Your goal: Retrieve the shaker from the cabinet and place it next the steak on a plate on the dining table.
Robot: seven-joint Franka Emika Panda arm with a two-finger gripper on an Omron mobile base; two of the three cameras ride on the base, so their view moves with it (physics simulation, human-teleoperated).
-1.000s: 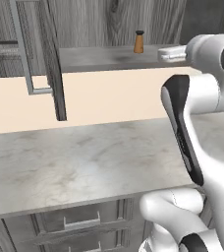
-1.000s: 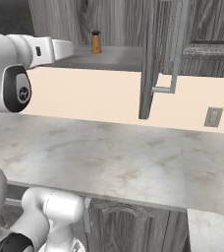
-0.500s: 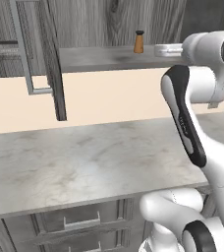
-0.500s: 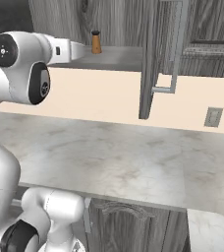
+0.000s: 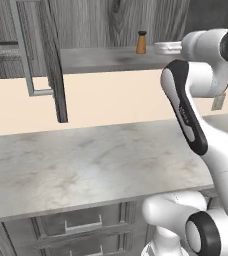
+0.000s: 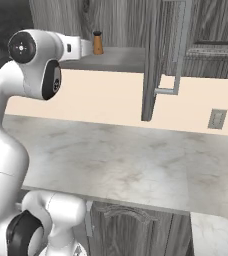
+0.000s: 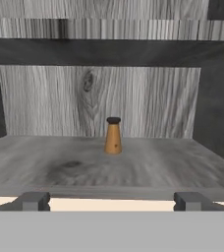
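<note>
The small orange-brown shaker [image 7: 113,136] with its dark cap stands upright near the middle of the grey shelf [image 7: 45,170] inside the open wood-grain cabinet [image 5: 111,15]. My gripper [image 7: 111,202] is open and level with the shelf's front edge, aimed straight at the shaker, with nothing between its fingertips [image 7: 33,201]. From the left base view the shaker [image 5: 141,42] stands just left of my gripper [image 5: 158,48]. From the right the shaker [image 6: 98,43] is just right of my gripper [image 6: 88,47]. The steak, plate and dining table are out of view.
The cabinet door [image 5: 53,65] hangs open to the left of the shelf, its silver bar handle [image 5: 22,50] sticking out. A marbled counter [image 5: 86,165] runs below, over dark drawers [image 5: 81,227]. A wall outlet [image 6: 217,119] sits on the beige backsplash.
My hand has moved forward towards the shaker while the arm's upper joints swung in. The jaws stayed open. The shaker has not moved.
</note>
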